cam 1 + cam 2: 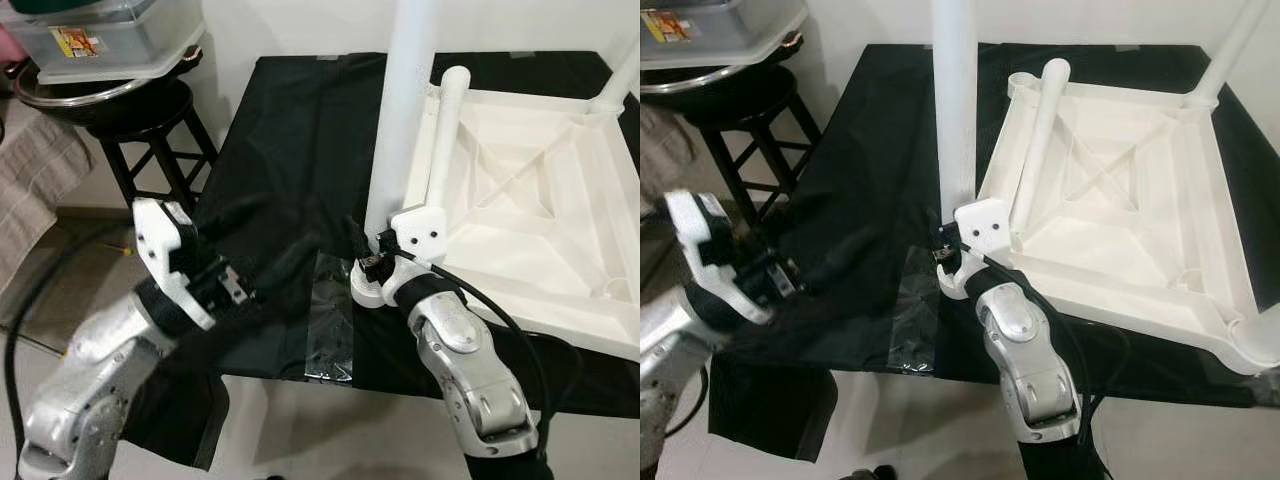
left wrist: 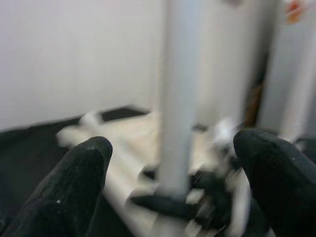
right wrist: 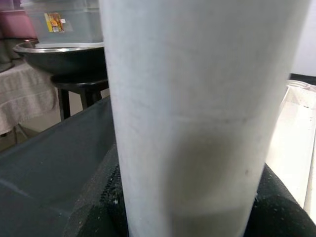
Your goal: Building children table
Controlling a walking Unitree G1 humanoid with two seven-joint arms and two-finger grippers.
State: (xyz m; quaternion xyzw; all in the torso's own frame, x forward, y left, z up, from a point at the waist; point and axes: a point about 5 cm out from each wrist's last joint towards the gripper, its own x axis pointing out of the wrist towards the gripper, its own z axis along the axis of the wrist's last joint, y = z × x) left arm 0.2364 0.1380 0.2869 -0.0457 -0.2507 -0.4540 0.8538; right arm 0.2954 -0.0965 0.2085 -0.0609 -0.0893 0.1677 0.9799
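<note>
Right fingers (image 3: 276, 207): clamped around the base of the upright table leg (image 1: 405, 110), black pads pressed to either side of the tube.
Right gripper (image 1: 372, 262): at the near corner of the tabletop, grasping low on the leg, just above the corner socket (image 1: 368, 290).
Left fingers (image 2: 79, 182): spread wide, nothing between them, aimed at the upright leg from the side.
Left gripper (image 1: 232, 285): hovering over the black cloth, well apart from the leg.
Table leg: white plastic tube, standing near vertical at the near-left corner of the tabletop; seating in the socket cannot be confirmed.
Tabletop (image 1: 540, 200): white moulded plastic, lying underside up on the worktop, ribbed inside, touching the cloth.
Second leg (image 1: 445, 135): lying loose and slanted across the underside of the tabletop.
Far leg (image 1: 622, 75): standing at the far right corner.
Worktop (image 1: 290, 150): covered by black cloth, with a patch of clear tape (image 1: 332, 320) near the front edge.
Handling, judged: leg light, hollow and rigid; smooth surface likely slippery under the pads; long lever above a low grasp, so prone to tilting.
Hold point, judged: low grasp suits pressing into the socket; second hold higher on the tube by the left gripper advisable to keep it plumb.
Surroundings: black stool (image 1: 150, 130) carrying a metal bowl (image 1: 70, 92) and a clear plastic container (image 1: 100, 35), off to the left.
</note>
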